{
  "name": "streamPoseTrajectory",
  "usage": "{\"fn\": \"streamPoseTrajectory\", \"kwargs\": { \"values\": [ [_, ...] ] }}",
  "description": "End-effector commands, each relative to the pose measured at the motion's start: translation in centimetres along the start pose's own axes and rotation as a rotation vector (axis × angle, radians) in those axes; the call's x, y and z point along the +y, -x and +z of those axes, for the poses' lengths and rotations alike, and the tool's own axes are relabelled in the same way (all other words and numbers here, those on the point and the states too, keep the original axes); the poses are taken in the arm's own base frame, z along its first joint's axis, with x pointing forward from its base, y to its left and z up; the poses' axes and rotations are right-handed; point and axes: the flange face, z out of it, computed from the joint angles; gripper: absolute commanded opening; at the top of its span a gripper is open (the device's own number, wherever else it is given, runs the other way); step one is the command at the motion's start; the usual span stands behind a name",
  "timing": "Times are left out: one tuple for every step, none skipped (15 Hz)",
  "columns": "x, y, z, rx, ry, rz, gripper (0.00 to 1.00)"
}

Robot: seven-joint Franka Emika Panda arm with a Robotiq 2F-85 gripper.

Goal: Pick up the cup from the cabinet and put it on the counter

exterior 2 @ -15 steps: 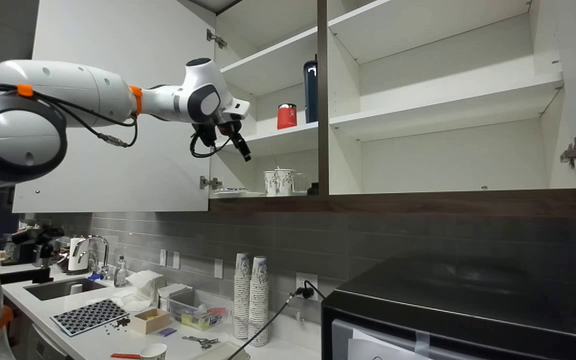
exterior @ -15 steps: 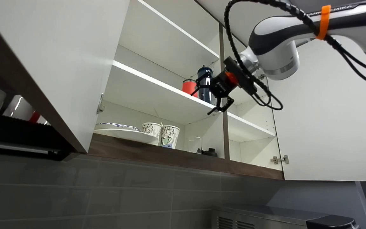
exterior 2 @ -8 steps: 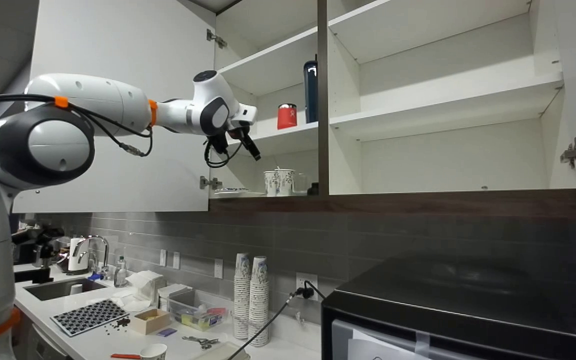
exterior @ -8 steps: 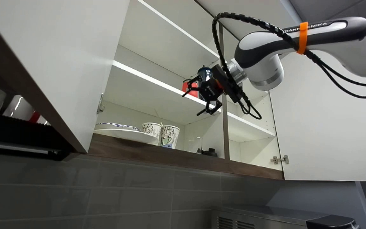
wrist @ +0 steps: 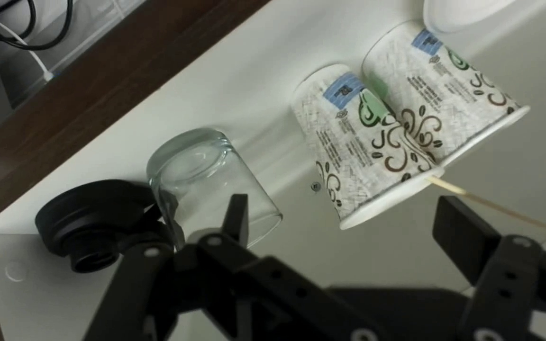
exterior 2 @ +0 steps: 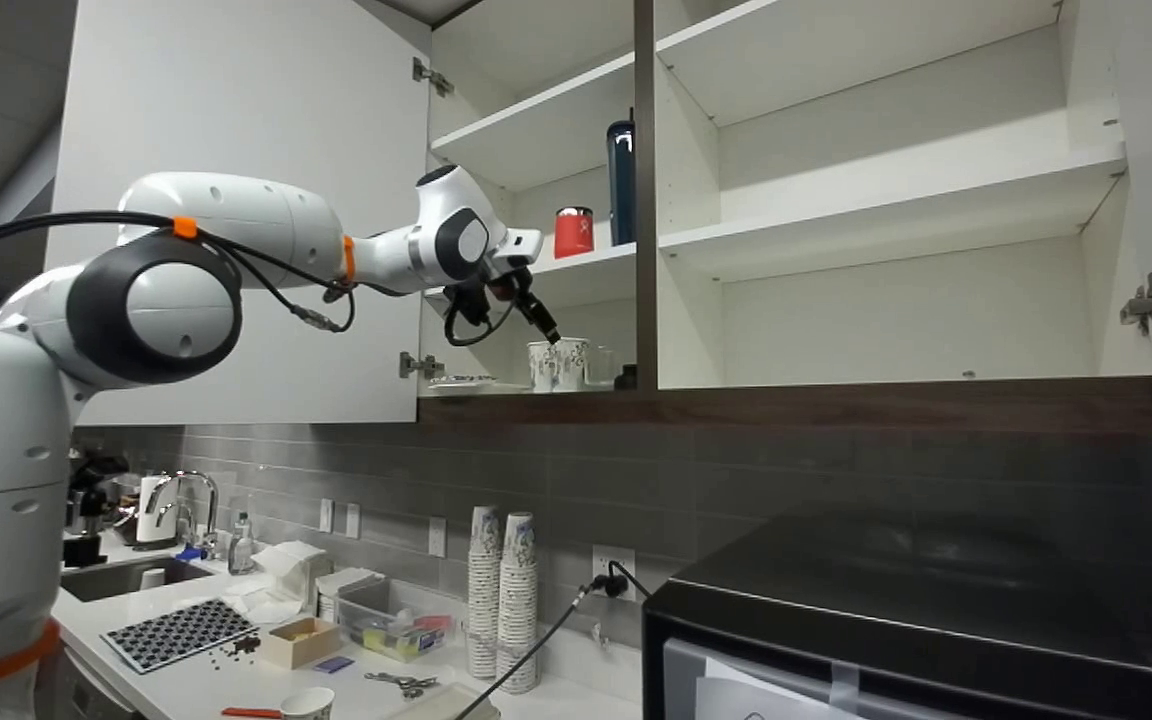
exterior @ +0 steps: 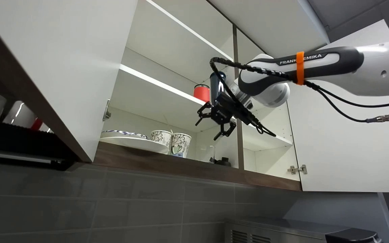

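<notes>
Your gripper sits lower and further in at the cabinet than half a second ago; the paper cups stay put. Fingers are spread wide. Target: two cups stand upright side by side on the white bottom shelf; can't tell which is yours. In the wrist view, the one nearer the glass shows between your fingers. Glass is just beside a black part; plates are on the cups' other side. Next shelf up: red cup and dark bottle, near each other. Doors are swung out. Under the cabinet: grey tile wall, white counter with sink, small box, scissors, loose cup, two tall cup stacks. Past those, a cable runs to a wall outlet, then a black appliance.
</notes>
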Motion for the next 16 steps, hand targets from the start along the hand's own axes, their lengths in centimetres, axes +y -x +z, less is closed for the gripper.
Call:
{"fn": "streamPoseTrajectory", "kwargs": {
  "values": [
    [-1.7, -0.9, 0.7, -0.062, 0.002, 0.000, 1.00],
    [-2.0, -1.1, 0.8, -0.062, 0.005, 0.007, 1.00],
    [-2.4, -1.3, 0.9, -0.069, 0.004, 0.016, 1.00],
    [-2.8, -1.4, 1.0, -0.077, 0.004, 0.025, 1.00],
    [-3.1, -1.5, 1.3, -0.074, 0.008, 0.034, 1.00],
    [-3.3, -1.5, 1.6, -0.079, 0.006, 0.046, 1.00],
    [-3.6, -1.6, 2.0, -0.065, 0.010, 0.054, 1.00],
    [-3.8, -1.7, 2.5, -0.056, 0.012, 0.060, 1.00],
    [-4.0, -1.7, 3.0, -0.040, 0.016, 0.070, 1.00],
    [-4.1, -1.7, 3.4, -0.025, 0.026, 0.081, 1.00],
    [-4.1, -1.7, 3.9, -0.015, 0.039, 0.093, 1.00],
    [-4.3, -1.7, 4.2, -0.004, 0.053, 0.108, 1.00],
    [-4.4, -1.6, 4.5, 0.003, 0.066, 0.124, 1.00],
    [-4.5, -1.6, 4.8, 0.011, 0.075, 0.139, 1.00],
    [-4.7, -1.6, 5.0, 0.021, 0.080, 0.159, 1.00],
    [-4.9, -1.6, 5.3, 0.033, 0.086, 0.174, 1.00]
  ]
}}
